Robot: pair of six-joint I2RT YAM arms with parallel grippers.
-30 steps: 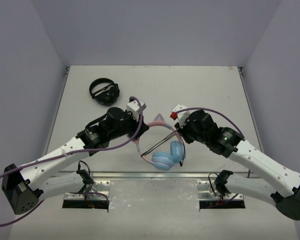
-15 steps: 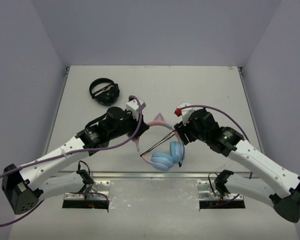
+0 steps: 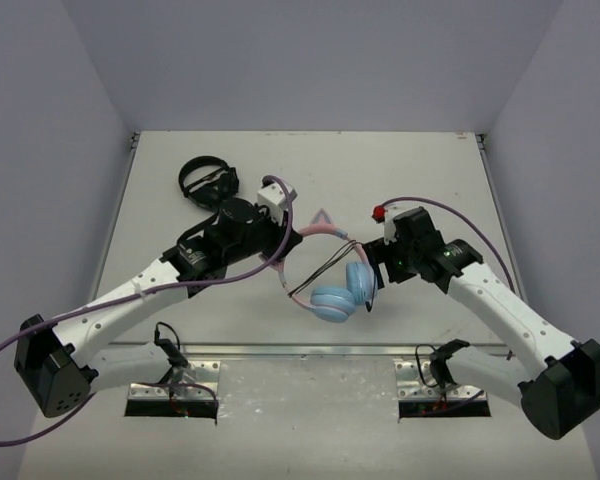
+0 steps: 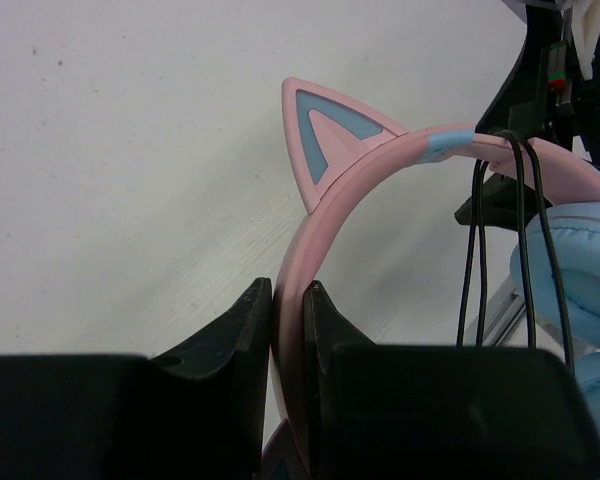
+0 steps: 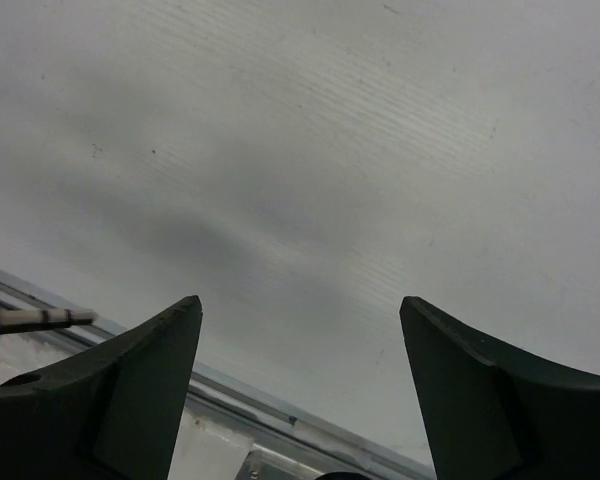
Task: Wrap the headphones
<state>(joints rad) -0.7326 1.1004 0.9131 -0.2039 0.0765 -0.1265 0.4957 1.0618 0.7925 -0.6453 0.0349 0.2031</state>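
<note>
headphones (image 3: 335, 298): a pink headband is paired with light blue ear cups
cat ear (image 4: 325, 135): pink, filled with a blue triangle
cable (image 4: 520, 250): black
second headset (image 3: 208, 182): black all over
tabletop (image 3: 420, 170): off-white, marked with faint fine streaks
left gripper (image 4: 288, 296): black
right gripper (image 5: 300, 320): black
arm cord (image 3: 425, 200): purple

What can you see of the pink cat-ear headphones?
The headphones have a pink plastic-looking headband with a pointed cat ear, blue inside, and two light blue padded ear cups. A thin black cable is looped several times over the headband. They are near the table's middle, the left fingers clamped on the headband.
</note>
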